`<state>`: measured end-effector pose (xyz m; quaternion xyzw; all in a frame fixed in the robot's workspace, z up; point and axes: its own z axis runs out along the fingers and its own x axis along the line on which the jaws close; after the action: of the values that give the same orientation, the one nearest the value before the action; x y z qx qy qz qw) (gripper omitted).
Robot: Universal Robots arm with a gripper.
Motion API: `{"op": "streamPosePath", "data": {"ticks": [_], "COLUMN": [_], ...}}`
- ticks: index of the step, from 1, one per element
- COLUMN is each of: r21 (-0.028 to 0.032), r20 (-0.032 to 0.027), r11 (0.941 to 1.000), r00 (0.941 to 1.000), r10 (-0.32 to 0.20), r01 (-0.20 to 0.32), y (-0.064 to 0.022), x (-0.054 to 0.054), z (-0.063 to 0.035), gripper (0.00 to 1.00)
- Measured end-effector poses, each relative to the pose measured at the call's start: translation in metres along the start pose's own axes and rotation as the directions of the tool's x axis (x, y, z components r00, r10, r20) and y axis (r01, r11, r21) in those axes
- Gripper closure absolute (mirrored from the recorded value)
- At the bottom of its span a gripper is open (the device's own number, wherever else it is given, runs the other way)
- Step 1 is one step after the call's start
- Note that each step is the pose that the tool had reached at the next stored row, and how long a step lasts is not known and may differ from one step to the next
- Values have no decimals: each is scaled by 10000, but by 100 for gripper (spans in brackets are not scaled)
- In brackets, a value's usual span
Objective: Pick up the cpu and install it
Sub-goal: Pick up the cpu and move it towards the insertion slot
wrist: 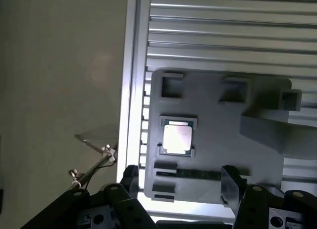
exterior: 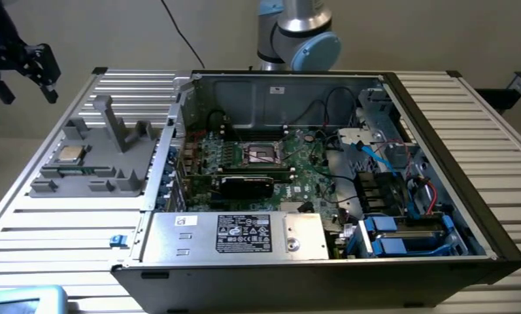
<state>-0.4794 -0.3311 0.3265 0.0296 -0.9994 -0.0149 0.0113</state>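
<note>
On the grey fixture (wrist: 218, 135) the cpu (wrist: 177, 136) lies flat, silver top up, with jaws spread, empty, well apart

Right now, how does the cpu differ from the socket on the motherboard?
The cpu lies outside the case in a grey holder; the socket sits inside on the green motherboard. The cpu's top is shiny silver; the socket's middle is dark within a metal frame. Both are square and lie flat.

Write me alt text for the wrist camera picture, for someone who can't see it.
A silver cpu lies flat in a grey holder on a slatted metal table. The gripper hovers clear of it, fingers open.
</note>
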Motion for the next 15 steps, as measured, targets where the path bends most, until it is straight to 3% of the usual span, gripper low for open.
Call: {"op": "streamPosePath", "data": {"ticks": [15], "r21": [-6], "r20": [6], "r11": [9998], "r00": [9998], "r10": [189], "r01": [-189], "y": [-51], "x": [-25], "z": [271], "gripper": [23]}}
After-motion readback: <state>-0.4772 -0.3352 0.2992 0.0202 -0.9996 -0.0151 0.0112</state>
